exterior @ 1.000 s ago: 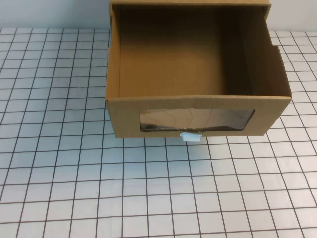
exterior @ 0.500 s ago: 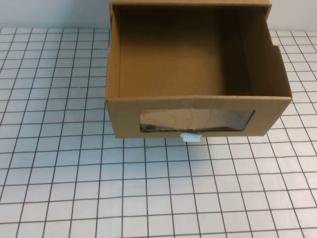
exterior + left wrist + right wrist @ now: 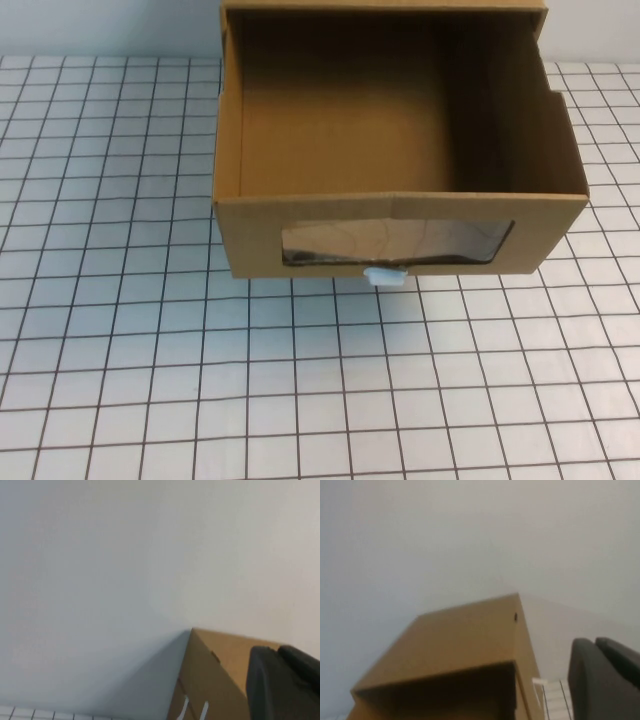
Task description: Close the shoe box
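Note:
The shoe box (image 3: 400, 230) is a brown cardboard drawer with a clear window (image 3: 397, 243) in its front and a small white pull tab (image 3: 385, 275) below it. It stands pulled out toward me from its cardboard sleeve (image 3: 384, 6) at the table's far edge, and it is empty inside. Neither gripper shows in the high view. In the left wrist view my left gripper (image 3: 277, 650) is shut and empty, with the box's cardboard (image 3: 210, 680) beside it. In the right wrist view my right gripper (image 3: 595, 641) is shut and empty, apart from the box (image 3: 460, 640).
The table (image 3: 300, 380) is white with a black grid and lies bare in front of and beside the box. A plain pale wall (image 3: 125, 555) stands behind the box.

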`<act>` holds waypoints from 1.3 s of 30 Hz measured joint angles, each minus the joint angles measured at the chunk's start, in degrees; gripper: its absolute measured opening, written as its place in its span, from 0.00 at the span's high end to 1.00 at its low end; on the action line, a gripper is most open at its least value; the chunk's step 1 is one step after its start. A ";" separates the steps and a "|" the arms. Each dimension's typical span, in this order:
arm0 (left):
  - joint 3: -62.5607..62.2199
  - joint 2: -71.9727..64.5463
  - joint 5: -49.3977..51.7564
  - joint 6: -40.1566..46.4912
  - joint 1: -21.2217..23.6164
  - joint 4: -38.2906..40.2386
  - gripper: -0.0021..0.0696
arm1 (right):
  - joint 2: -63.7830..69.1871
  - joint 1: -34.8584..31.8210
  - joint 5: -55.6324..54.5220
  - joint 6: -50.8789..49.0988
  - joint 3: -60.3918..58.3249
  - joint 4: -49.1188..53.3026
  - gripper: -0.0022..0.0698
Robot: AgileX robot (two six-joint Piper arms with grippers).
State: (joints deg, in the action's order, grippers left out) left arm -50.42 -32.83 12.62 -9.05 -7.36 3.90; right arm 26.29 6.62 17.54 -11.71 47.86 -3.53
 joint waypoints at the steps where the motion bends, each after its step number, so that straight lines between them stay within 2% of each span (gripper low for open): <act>1: -0.63 -1.92 0.13 0.00 0.00 0.10 0.98 | 1.84 0.00 0.83 0.10 0.00 -0.15 0.99; 7: -3.38 -14.06 -4.32 0.83 -0.30 4.00 0.98 | 11.09 0.00 2.92 0.91 0.23 -8.36 0.99; 10: -8.29 -20.76 -1.24 5.13 -3.25 4.23 0.98 | 16.48 0.82 6.00 6.87 0.23 -14.80 0.99; 17: -27.45 -40.64 10.69 21.95 -15.04 7.77 0.98 | 26.90 11.31 13.01 49.66 0.23 -41.76 0.99; 20: -38.43 -49.61 17.19 29.39 -16.67 13.37 0.98 | 30.19 16.68 17.17 67.63 0.23 -48.06 0.99; 22: -45.24 -55.47 21.70 33.96 -16.79 17.95 0.98 | 31.58 19.63 18.90 74.31 0.31 -49.14 0.99; 26: -60.43 -68.65 31.45 38.67 -16.67 24.89 0.98 | 32.42 22.22 19.92 79.17 0.31 -49.03 0.99; 32: -81.41 -85.21 42.63 38.39 -16.42 29.01 0.98 | 33.47 22.35 19.97 80.05 0.34 -46.87 0.99; 39: -90.32 -92.64 46.36 34.86 -15.20 32.62 0.98 | 40.86 22.35 22.11 80.05 4.22 -46.20 0.99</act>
State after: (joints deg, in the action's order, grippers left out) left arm -140.74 -125.47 58.97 25.81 -22.56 36.52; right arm 67.15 28.97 39.65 68.34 52.08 -49.73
